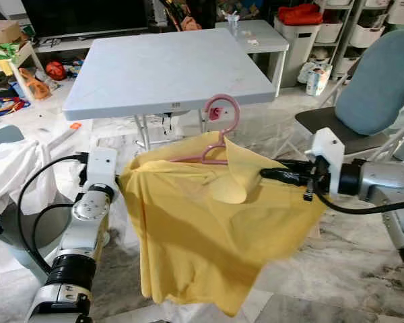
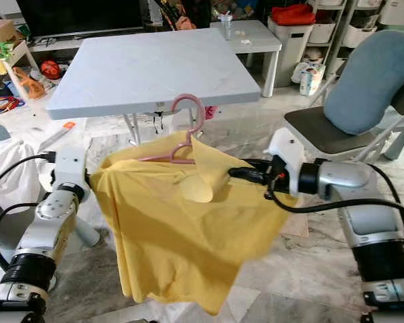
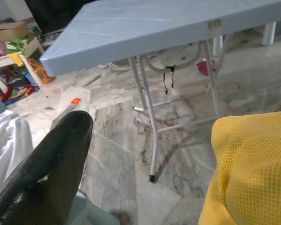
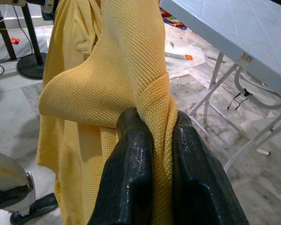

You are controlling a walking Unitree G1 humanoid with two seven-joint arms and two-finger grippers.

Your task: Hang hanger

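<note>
**Shirt's on the hanger, but the hanger isn't hung anywhere yet**

Starting with the big stuff: there's a grey folding table [image 1: 168, 70] right in front of the robot, with a chair [image 1: 363, 101] with a blue-grey back off to its right and the usual clutter of toys and storage bins around the edges of the room. No rail, hook or rack in sight that I can make out, which kind of matters here

Held up between the two arms, in front of the table's near edge, is a yellow shirt [image 1: 202, 235]. It's draped over a pink hanger [image 1: 219, 134], whose hook pokes up above the collar, free in the air and not hooked on anything.

The right gripper [image 4: 154, 140] is clamped down on a fold of the shirt at its right shoulder, fabric squeezed tight between both black fingers, super clear from the right wrist view. The left gripper [image 3: 145, 154] is at the shirt's other shoulder; one black finger [image 3: 51, 168] is visible with yellow mesh across from it, but I honestly can't tell if it's pinching the cloth or just sitting beside it.

So my read on progress: the dressing-the-hanger part looks done. What's left is the actual task: carrying the whole thing to somewhere it can hang and getting that hook over it. I'd call it roughly halfway, with the fiddly bit ahead
</note>
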